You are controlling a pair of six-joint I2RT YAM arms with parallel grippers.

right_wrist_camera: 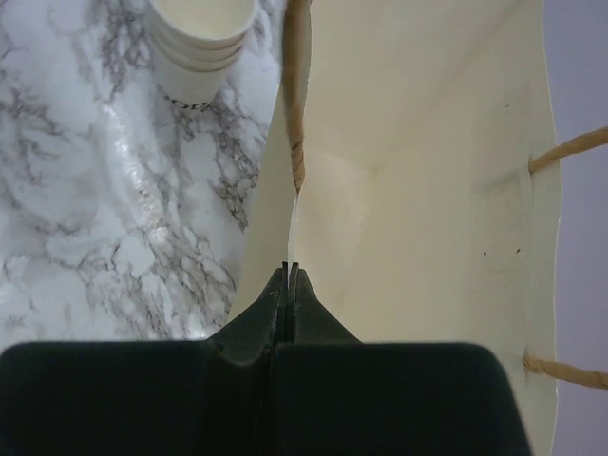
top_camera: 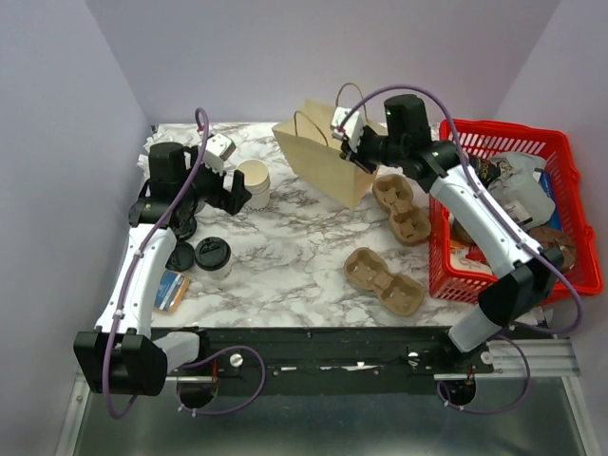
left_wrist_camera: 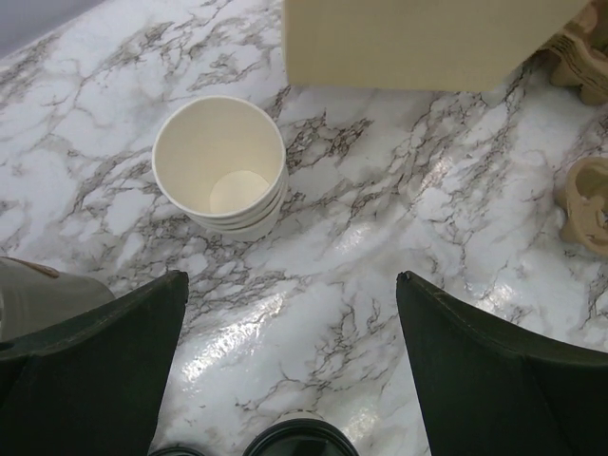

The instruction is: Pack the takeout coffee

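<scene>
Now right tool [right_wrist_camera: 288,269] clamps the paper bag [right_wrist_camera: 427,190] at its rim; left tool [left_wrist_camera: 292,277] gapes wide, empty.

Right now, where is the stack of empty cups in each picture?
Top view: cup stack left of centre, bag just right of it.
Left wrist: cup stack upper left, bag along the top edge.
Right wrist: cup stack top left, bag filling the right.
Shared landmark: the bag.

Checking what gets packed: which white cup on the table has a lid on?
The takeout coffee at the table's near left, capped in black; the stacked cups behind it stand open.
</scene>
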